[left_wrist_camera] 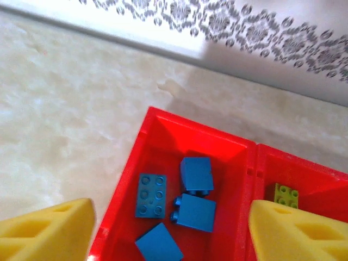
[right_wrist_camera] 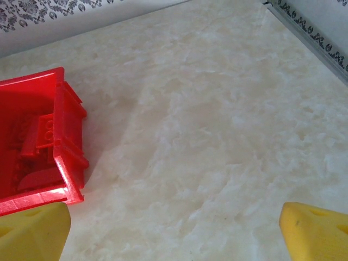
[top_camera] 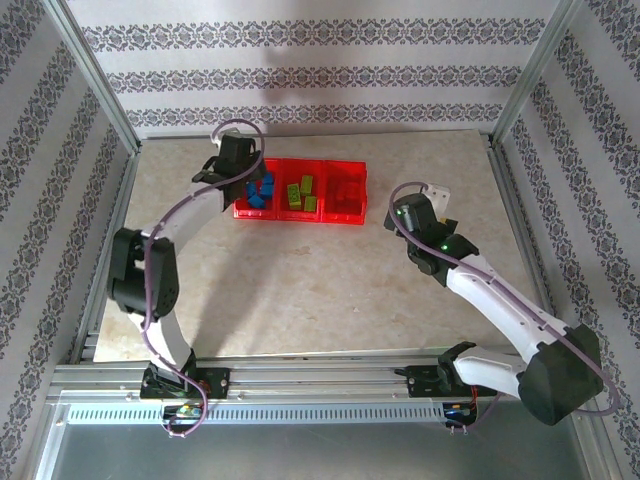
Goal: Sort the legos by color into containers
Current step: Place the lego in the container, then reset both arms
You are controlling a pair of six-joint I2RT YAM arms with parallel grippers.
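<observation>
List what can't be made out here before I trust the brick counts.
- Red bricks, right wrist view: red on the red tray, so outlines blur; the left frame edge crops the compartment.
- Green brick, left wrist view: a yellow pad covers most of that compartment.
- Nearest blue brick, left wrist view: cut by the bottom edge.
- Top view: left end effector overlaps the blue compartment; studs too small to read.
</observation>
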